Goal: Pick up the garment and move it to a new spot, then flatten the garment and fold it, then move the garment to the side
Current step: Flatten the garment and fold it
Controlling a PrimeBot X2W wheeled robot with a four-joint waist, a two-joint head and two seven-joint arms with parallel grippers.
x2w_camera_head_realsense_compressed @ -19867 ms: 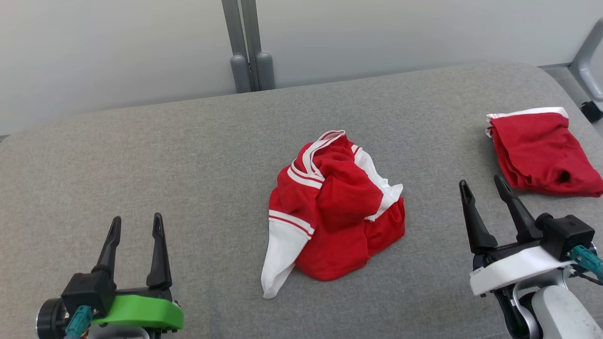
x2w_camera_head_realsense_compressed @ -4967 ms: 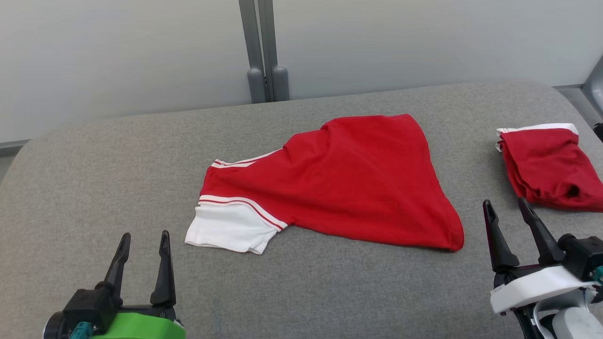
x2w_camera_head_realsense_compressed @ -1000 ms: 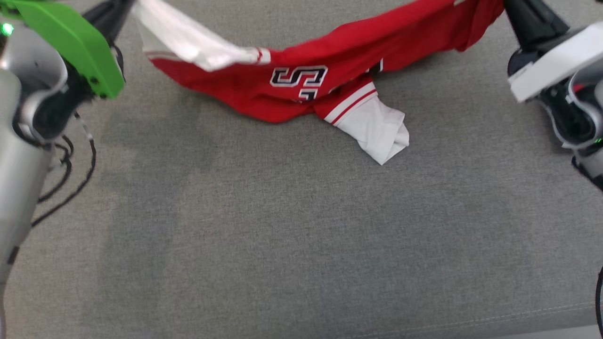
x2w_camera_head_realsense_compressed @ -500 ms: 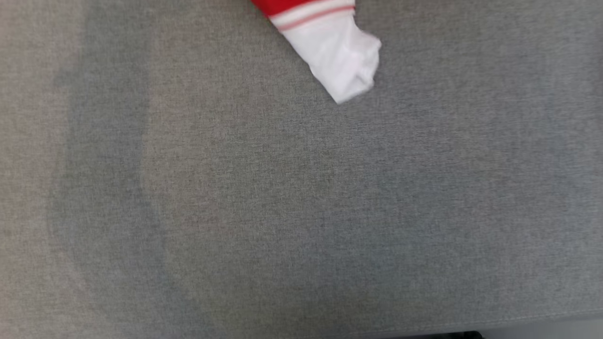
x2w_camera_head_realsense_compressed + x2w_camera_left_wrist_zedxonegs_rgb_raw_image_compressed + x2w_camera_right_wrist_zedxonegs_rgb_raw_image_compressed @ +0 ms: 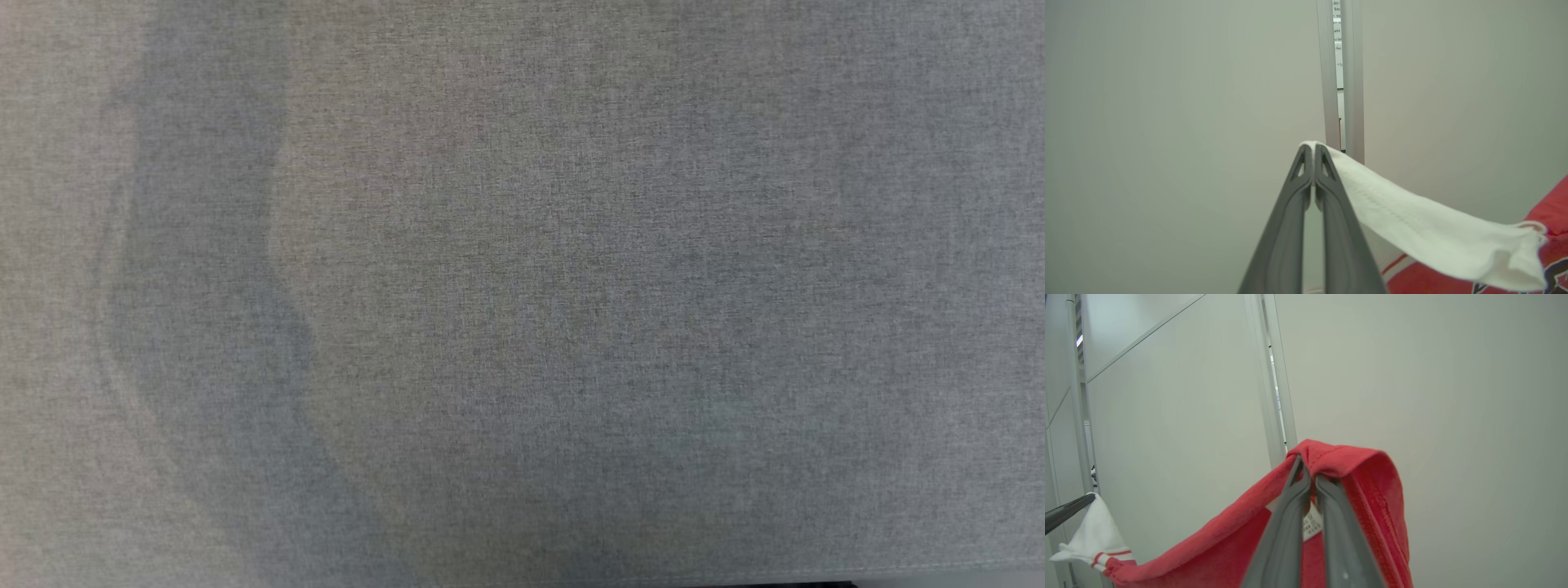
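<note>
Wrist views — left tool grips garment by white sleeve, right tool by red edge.

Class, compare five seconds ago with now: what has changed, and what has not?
The garment, then lying spread on the grey cushion, has been lifted: the left tool has shut on its white sleeve, the right tool on a red edge. The head camera has tilted down. The cushion is unchanged.
</note>
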